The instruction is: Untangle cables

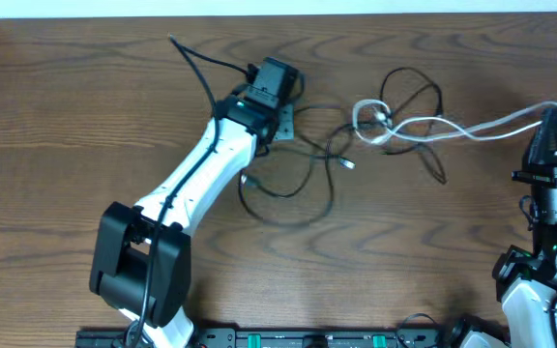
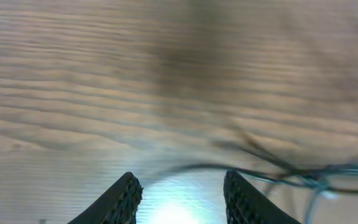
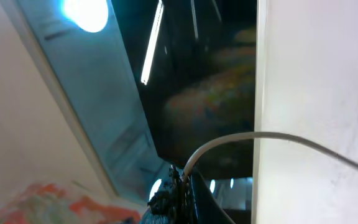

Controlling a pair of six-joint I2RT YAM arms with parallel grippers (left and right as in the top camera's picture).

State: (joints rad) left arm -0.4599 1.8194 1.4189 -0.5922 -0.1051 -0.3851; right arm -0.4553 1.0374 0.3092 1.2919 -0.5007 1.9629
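A tangle of thin black cables point(image 1: 307, 164) lies on the table's middle, knotted with a white cable point(image 1: 453, 130) that runs taut to the right. My right gripper point(image 1: 552, 114) points upward, raised off the table, and is shut on the white cable's end point(image 3: 194, 158). My left gripper point(image 1: 280, 124) is low over the table at the tangle's left edge, open and empty. In the left wrist view its fingers point(image 2: 179, 190) straddle bare wood, with a black cable point(image 2: 278, 171) just beyond the tips, blurred.
The wooden table point(image 1: 66, 116) spreads around the cables. A black wire point(image 1: 201, 68) runs from the left arm toward the back left. A black rail point(image 1: 288, 338) lies along the front edge.
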